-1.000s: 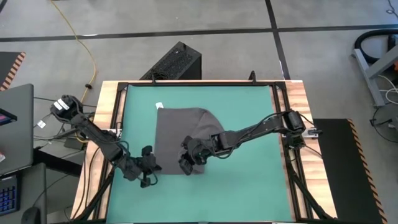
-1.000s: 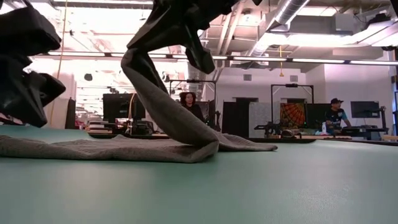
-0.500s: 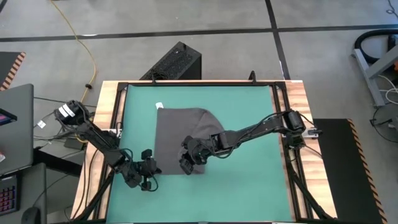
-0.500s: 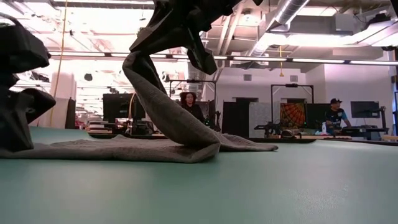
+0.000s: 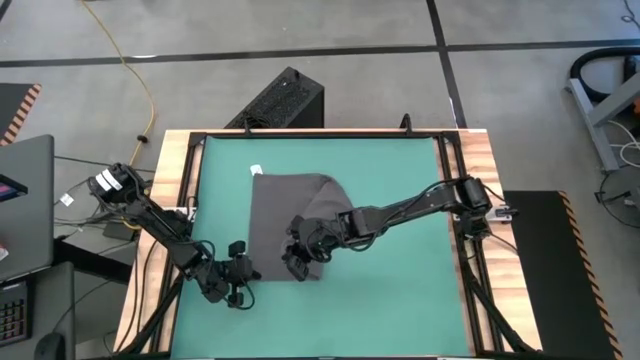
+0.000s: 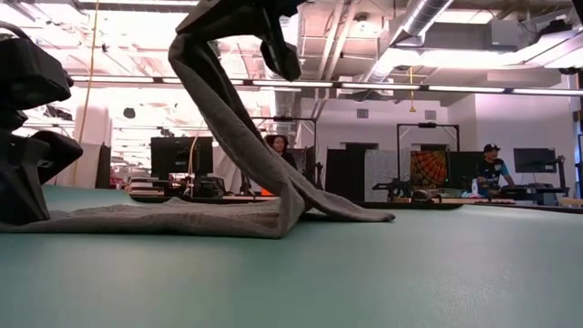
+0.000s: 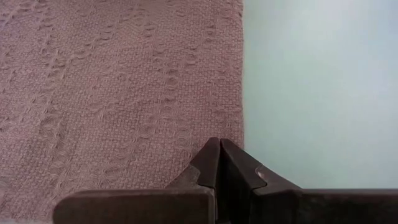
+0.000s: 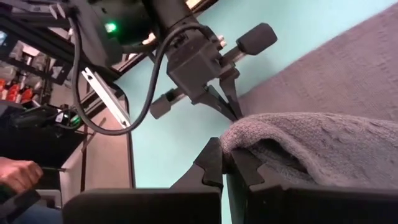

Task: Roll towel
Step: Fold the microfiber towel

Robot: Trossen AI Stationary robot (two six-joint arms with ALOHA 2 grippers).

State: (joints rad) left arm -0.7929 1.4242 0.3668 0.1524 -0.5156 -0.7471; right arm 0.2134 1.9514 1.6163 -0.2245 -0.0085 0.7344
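Note:
The dark grey towel (image 5: 283,212) lies on the green mat (image 5: 400,200), its white tag (image 5: 256,170) at the far left corner. My right gripper (image 5: 296,262) is shut on the towel's near right part, raised above the mat. From there a band of cloth (image 6: 239,137) hangs down to the flat part (image 6: 164,219). My left gripper (image 5: 246,270) is shut, with its tips down at the towel's near left corner. It also shows at the left of the low view (image 6: 23,182). My left gripper rests its shut fingertips (image 7: 221,151) on the flat towel, just inside the side edge (image 7: 240,106) at the near left corner, slanting down from the table's left. My right gripper pinches the towel's raised edge (image 8: 239,138) between its two fingers, coming from the table's right and slanting down. The cloth is lifted clear there and hangs slack below the fingers, its lower part (image 6: 282,219) on the mat.
Bare mat lies right of the towel and along the near edge (image 5: 380,310). A wooden rim with a black frame (image 5: 180,200) bounds the table. A black box (image 5: 282,100) stands beyond the far edge. People (image 6: 278,150) sit in the room behind.
My left gripper has sunk onto the towel's near left corner and then kept still. My right gripper has risen with its pinched edge and drifted a little toward the table's left. The hanging band now stands taller and steeper, while the flat part has stayed put.

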